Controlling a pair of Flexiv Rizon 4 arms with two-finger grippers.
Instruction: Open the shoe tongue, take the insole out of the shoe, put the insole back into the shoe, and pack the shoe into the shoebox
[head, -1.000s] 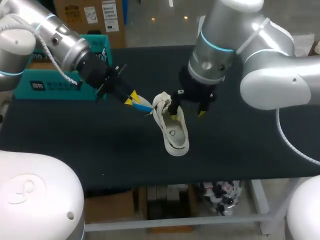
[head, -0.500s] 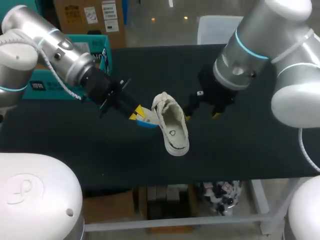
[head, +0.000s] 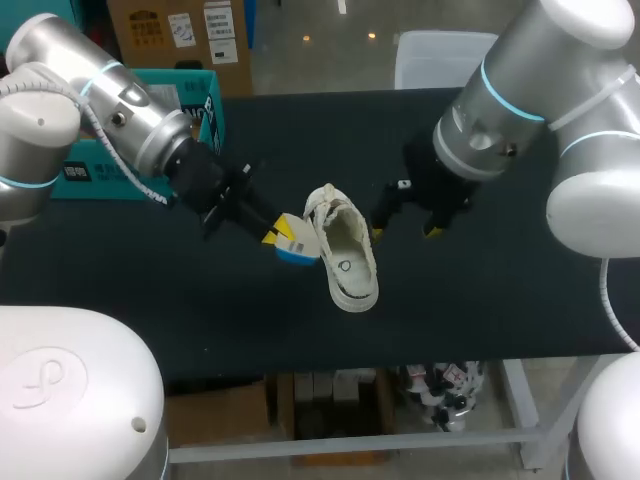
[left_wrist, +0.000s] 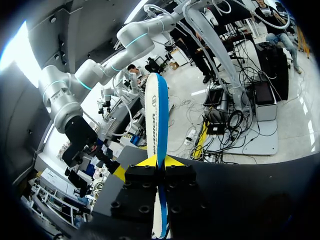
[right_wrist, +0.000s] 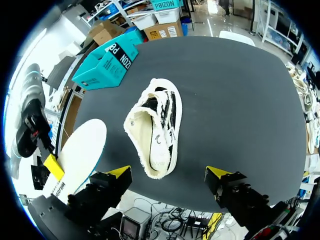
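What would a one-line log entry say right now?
left fingers: shut on insole, outside shoe | right fingers: open, empty | shoe: on table

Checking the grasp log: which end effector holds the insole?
The left end effector, shut on the insole beside the shoe; the right end effector is open and empty.

Right gripper (head: 404, 231) left shoe (head: 346, 252) tongue, withdrew to shoe's right side. Left gripper (head: 274, 231) shifted slightly down-table; clamped insole (head: 297, 247) rotated, more white face showing.
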